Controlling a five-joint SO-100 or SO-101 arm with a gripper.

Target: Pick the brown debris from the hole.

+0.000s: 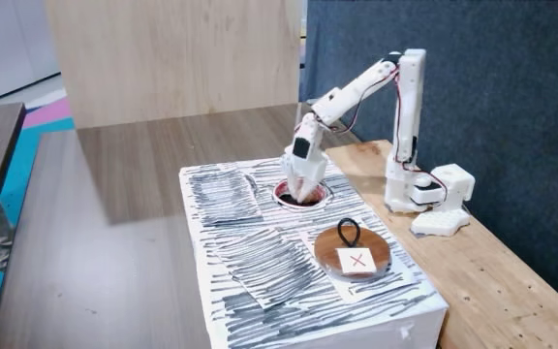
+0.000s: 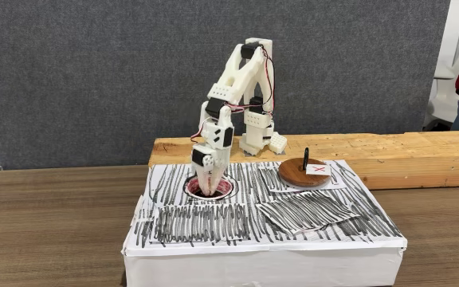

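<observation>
Reaching tool into hole | grip state unclear | disc's X label readable

even indoor light, soft shadows, both fixed views sharp, no glare

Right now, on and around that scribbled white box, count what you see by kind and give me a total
Robot arm with gripper reaching down into the hole: 1
Pink-rimmed hole: 1
Round wooden disc with black loop and red X label: 1
White box covered in black scribbles: 1
Total: 4
The brown debris can't be made out.
</observation>
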